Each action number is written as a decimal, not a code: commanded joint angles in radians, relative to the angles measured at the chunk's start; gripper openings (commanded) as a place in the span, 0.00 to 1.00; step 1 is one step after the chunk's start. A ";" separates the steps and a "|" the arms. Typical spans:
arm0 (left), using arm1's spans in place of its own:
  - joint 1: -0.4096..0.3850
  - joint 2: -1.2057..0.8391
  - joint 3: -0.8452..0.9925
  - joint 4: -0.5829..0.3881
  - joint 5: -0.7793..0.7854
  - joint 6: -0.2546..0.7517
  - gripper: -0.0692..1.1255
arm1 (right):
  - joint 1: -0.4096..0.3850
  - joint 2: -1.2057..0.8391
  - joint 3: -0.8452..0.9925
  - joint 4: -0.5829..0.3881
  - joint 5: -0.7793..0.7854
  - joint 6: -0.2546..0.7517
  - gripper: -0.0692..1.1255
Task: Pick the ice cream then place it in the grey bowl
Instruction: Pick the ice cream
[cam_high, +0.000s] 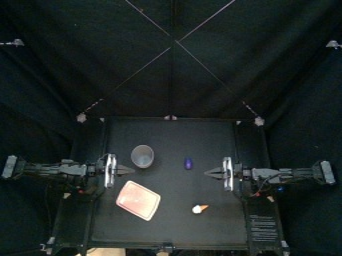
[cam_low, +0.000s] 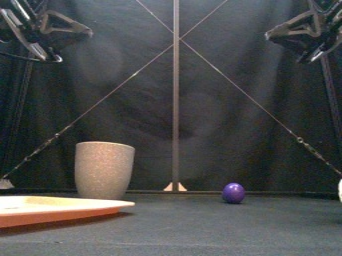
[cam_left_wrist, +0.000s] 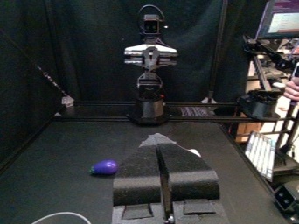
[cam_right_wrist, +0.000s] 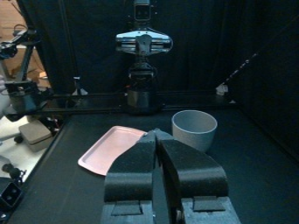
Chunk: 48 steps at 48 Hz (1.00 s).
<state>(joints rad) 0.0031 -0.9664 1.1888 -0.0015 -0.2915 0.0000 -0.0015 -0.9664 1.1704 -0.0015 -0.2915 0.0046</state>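
A: Listing item one, the ice cream (cam_high: 201, 208): where is it, and why there?
B: It lies on the table (cam_high: 187, 185) near the front edge, right of the pink tray (cam_high: 139, 199) and apart from it. Nothing touches it. Judged: not yet picked up.
A: Destination?
B: The grey cup (cam_high: 143, 154) stands upright, mouth up, behind the tray and well apart from the ice cream. A small purple toy eggplant (cam_high: 189, 163) sits near it and is no part of the task.
A: Hands?
B: The left hand (cam_left_wrist: 162, 147) and right hand (cam_right_wrist: 160, 140) each have jaws pressed together and are empty, held above the table at their own sides. Judged: a rest pose. The right is nearer the ice cream.
A: Unclear entries?
B: From above the ice cream is tiny: pale with an orange touch, no more. The front view shows only a white sliver at its right edge, possibly the ice cream. Neither wrist view shows it plainly.
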 joint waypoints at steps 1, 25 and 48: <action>0.044 -0.003 -0.003 -0.002 -0.005 -0.002 0.04 | -0.005 0.015 0.003 0.003 0.014 -0.002 0.09; 0.058 -0.003 0.005 0.000 -0.003 0.000 0.04 | 0.299 0.124 0.043 0.147 0.262 0.187 0.28; 0.054 -0.005 0.008 0.000 0.002 0.000 0.04 | 0.350 0.563 -0.020 0.207 0.178 0.305 0.94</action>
<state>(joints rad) 0.0583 -0.9725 1.2118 -0.0031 -0.2884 -0.0015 0.3467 -0.4403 1.1781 0.1948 -0.1227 0.3068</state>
